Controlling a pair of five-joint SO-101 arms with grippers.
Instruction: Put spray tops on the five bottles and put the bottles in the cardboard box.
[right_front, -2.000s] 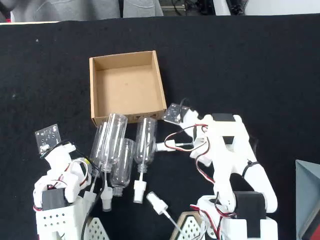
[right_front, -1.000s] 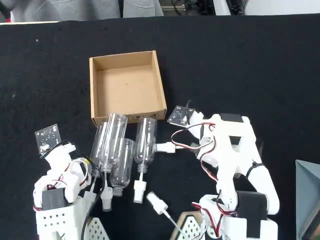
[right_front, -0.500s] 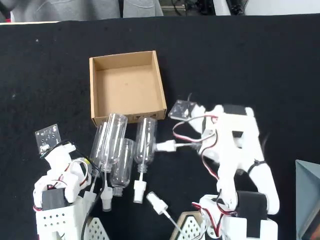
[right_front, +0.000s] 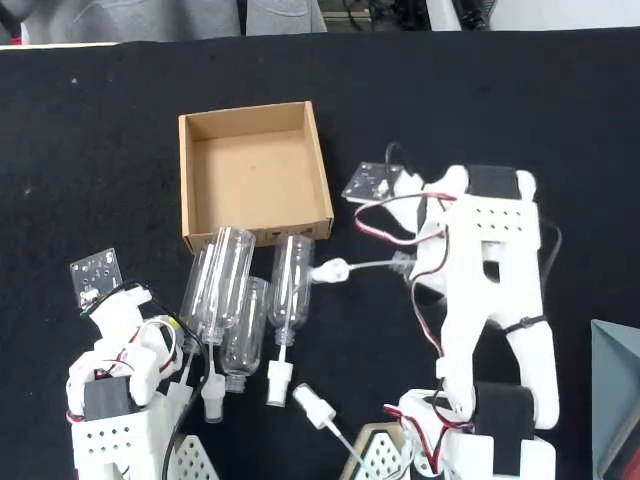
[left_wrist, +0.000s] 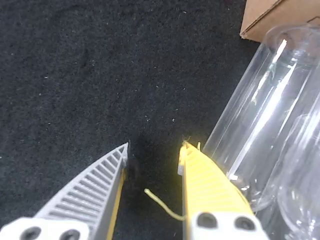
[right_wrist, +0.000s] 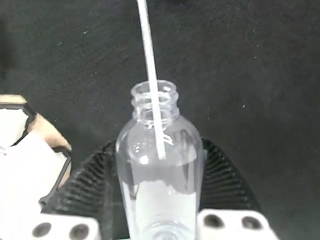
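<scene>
Nearest you, on the side of the box that faces the arm bases and well apart from it, a loose spray top (right_front: 318, 408) lies on the black table (right_front: 100, 150). Three more tops (right_front: 279, 378) sit just at the neck ends of the bottle cluster, and you cannot tell whether any is seated. Your left gripper (left_wrist: 152, 149) sits low beside that cluster with its jaws partly open over the table, and its yellow finger (left_wrist: 207, 190) is just beside a clear bottle's wall. Four bottles (right_front: 228, 275) lie on their sides together, bottoms at or just short of the box's near wall and necks pointing away from it. Right of the cluster, off the box's near right corner, your right gripper (right_wrist: 159, 150) is clamped on a fifth bottle (right_wrist: 159, 190), with a black finger on either side of its body. A tube (right_wrist: 150, 75) from a spray top runs into that bottle's open neck and reaches partway down. That top's head (right_front: 335, 270) stands well out from the neck, just beside the rightmost bottle of the cluster. Farthest from you, the box (right_front: 185, 180) stands open side up.
</scene>
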